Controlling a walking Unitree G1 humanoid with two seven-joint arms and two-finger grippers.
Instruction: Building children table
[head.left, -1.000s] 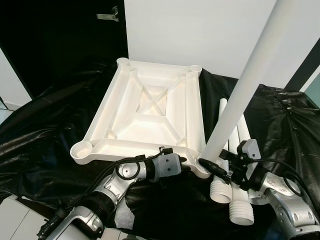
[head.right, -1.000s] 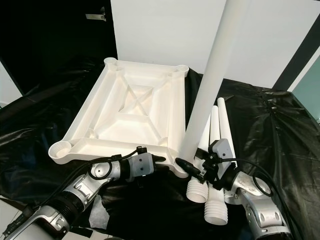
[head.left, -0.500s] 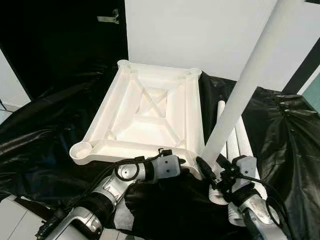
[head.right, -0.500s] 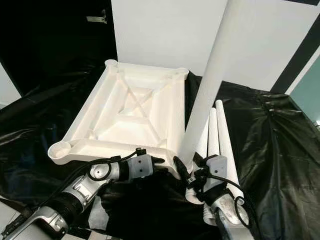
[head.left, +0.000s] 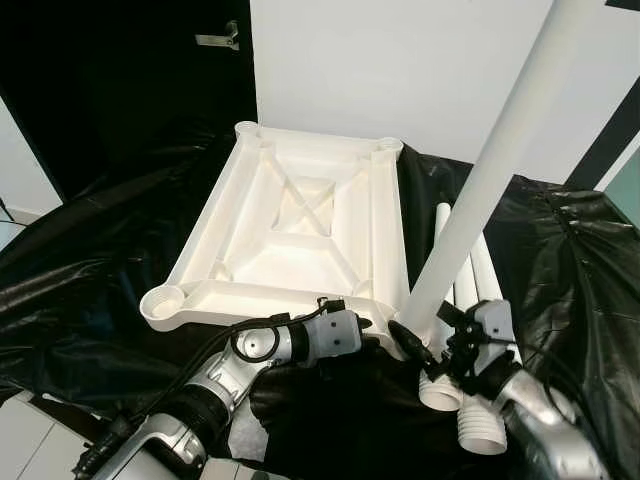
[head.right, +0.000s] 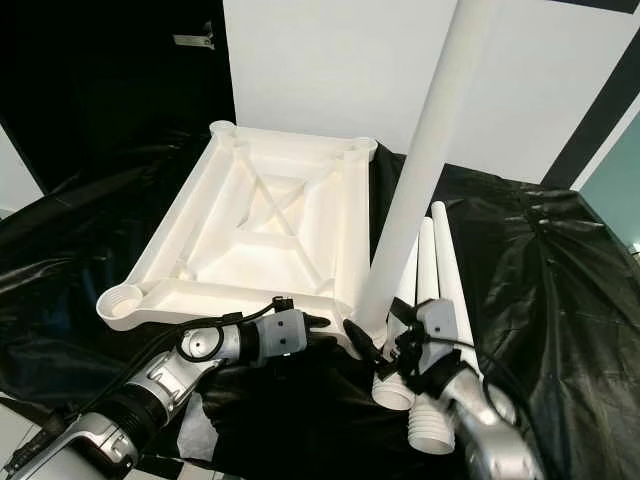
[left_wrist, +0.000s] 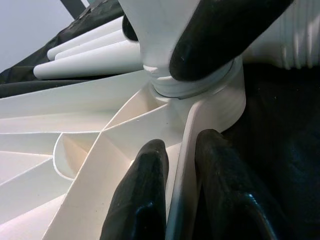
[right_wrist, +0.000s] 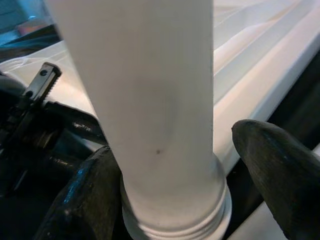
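A white plastic tabletop (head.left: 290, 240) lies upside down on black cloth, with a round socket at each corner. One long white leg (head.left: 480, 190) stands upright in the near right corner socket (left_wrist: 220, 100). My right gripper (head.left: 425, 332) is open astride this leg's base; one finger (right_wrist: 90, 200) lies against it and the other (right_wrist: 280, 170) stands clear. My left gripper (head.left: 368, 325) is shut on the tabletop's near rim (left_wrist: 182, 165), just beside that socket. The near left socket (head.left: 163, 300) is empty.
Three spare white legs (head.left: 470, 285) lie side by side on the cloth right of the tabletop, their threaded ends (head.left: 482, 430) towards me. A white wall (head.left: 400, 70) stands behind, with a dark door (head.left: 120, 80) to the left. Crumpled black cloth (head.left: 570, 260) covers the surface.
My right forearm swung in under the leg, then part of the way back out, while the gripper stayed at the leg's base. The left gripper held still on the rim.
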